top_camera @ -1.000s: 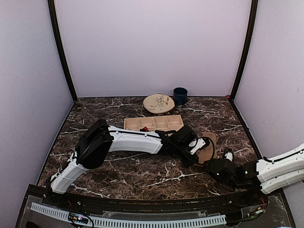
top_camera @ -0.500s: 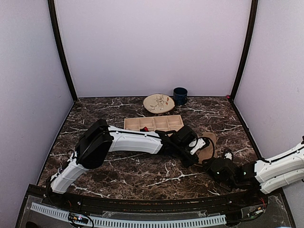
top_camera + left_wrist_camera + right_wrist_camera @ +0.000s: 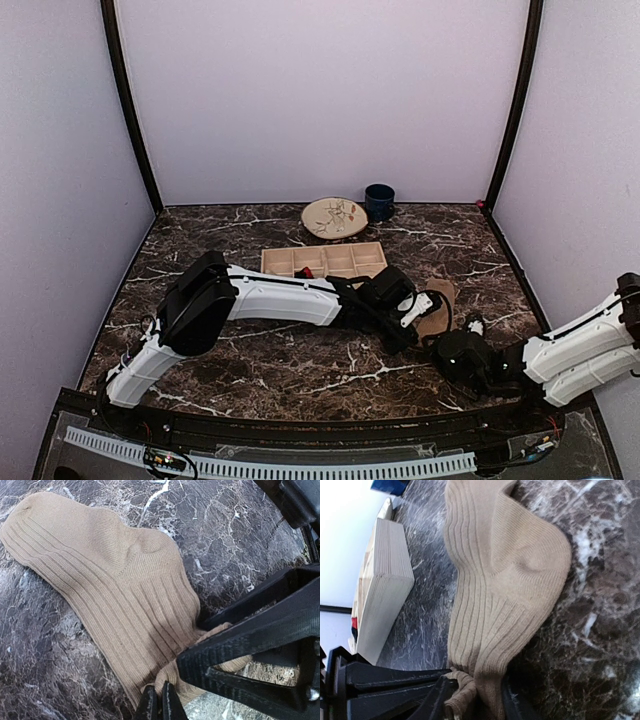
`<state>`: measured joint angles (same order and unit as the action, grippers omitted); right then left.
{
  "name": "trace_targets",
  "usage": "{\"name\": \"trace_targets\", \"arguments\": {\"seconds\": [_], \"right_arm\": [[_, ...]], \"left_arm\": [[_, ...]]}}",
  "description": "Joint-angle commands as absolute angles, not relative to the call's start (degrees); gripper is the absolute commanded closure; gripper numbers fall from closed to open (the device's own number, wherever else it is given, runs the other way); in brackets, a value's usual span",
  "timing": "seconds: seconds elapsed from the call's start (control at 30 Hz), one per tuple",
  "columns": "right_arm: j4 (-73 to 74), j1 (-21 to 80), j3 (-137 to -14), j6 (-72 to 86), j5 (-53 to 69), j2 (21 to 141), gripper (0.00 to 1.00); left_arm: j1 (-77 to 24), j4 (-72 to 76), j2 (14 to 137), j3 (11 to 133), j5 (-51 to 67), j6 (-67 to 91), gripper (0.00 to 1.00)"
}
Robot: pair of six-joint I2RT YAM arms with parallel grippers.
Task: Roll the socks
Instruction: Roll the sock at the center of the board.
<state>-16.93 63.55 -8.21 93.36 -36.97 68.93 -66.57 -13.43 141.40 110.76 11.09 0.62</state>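
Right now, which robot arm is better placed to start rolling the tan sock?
Probably the left. The left gripper is pinched shut on the open end of the sock, with the rest lying flat. The right gripper only sits around that same end.

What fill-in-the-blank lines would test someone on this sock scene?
The ribbed sock lies on the dark ___ table.
The left fingers pinch the sock's ___ end.
Beside the plate stands a ___ mug.
The tray is made of ___.
Missing words: marble; cuff; blue; wood.
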Motion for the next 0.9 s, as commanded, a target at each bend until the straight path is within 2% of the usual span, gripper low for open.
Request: {"name": "trace_targets", "arguments": {"seconds": [0.0,0.27,0.43,0.53,0.63,0.87], "right_arm": [[-16.5,63.3,-5.1,93.3,-30.0,72.7,0.71],[-12.3,65.7,-5.4,95.2,-32.4,72.9,0.76],[-13.1,66.2,-3.3,95.9,-33.3,71.0,0.9],[-14.7,66.2,-2.0,95.8,-33.1,70.9,0.96],[-16.0,66.2,-1.8,93.9,-33.4,70.4,0.98],[-14.7,66.2,-2.9,88.1,-34.4,67.1,1.0]], "left_arm": [[-68.5,-30.8,147.5,105.1,11.5,0.0,1.0],[-68.5,-30.8,147.5,105.1,9.9,0.2,1.0],[-68.0,-29.9,146.6,104.3,8.5,1.5,0.99],[-67.5,-28.4,145.2,102.8,6.4,3.3,0.92],[-67.0,-25.2,143.2,100.3,3.6,5.7,0.74],[-64.7,-18.9,138.2,95.0,2.8,10.7,0.59]]}}
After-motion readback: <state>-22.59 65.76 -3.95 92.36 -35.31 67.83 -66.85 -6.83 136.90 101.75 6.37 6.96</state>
